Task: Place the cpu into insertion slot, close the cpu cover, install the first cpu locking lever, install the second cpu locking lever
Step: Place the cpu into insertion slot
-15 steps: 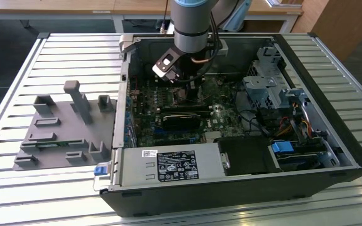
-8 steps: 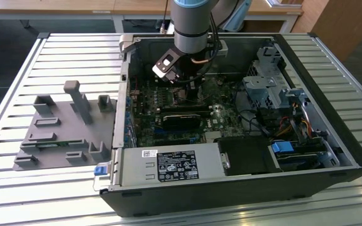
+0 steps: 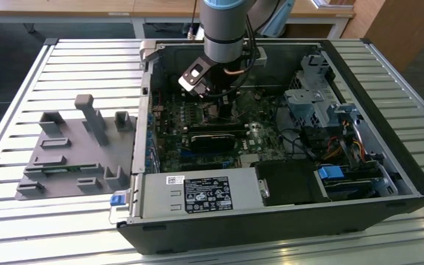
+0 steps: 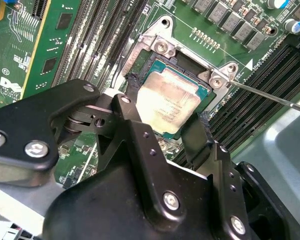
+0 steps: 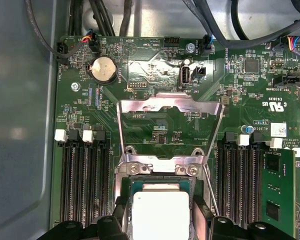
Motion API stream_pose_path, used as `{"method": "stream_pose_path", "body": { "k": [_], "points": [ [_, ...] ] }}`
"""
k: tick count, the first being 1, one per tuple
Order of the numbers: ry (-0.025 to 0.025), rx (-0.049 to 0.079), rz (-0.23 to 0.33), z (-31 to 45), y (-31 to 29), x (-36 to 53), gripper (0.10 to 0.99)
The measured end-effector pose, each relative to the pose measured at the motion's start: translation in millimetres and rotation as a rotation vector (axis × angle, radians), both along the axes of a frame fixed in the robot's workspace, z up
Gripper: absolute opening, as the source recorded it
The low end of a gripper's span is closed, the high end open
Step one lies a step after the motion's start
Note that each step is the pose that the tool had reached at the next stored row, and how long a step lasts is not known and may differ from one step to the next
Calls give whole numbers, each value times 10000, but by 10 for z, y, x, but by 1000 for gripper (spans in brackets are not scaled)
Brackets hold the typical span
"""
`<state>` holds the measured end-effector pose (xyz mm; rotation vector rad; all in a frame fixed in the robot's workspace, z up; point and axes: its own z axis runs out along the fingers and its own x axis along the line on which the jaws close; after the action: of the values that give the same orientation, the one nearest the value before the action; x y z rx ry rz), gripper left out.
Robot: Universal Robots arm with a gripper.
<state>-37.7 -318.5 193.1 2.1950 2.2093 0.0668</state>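
Gripper [image 4: 165, 107]: black; I read its jaws as open around the cpu [image 4: 169, 100], one finger at each of two opposite edges.
Cpu: flat square chip with a pale silvery-grey top and a green border. It sits at the insertion slot [image 4: 142, 62]; I cannot tell whether it is seated or just above.
Insertion slot: dark socket, metal rim.
Cpu cover [image 5: 140, 104]: thin silvery frame with a square window, swung open beyond the slot.
Wire lever [image 4: 270, 95]: slants out beside the slot.
Memory slots [image 5: 82, 175]: black, flanking.
Computer case [image 3: 271, 234]: open, on the slatted tabletop [image 3: 20, 83].
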Motion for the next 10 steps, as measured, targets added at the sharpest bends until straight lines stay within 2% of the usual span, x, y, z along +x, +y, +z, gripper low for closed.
{"method": "stream_pose_path", "body": {
  "k": [10],
  "points": [
    [1,3,-1,-2,0,5,604]
  ]
}}
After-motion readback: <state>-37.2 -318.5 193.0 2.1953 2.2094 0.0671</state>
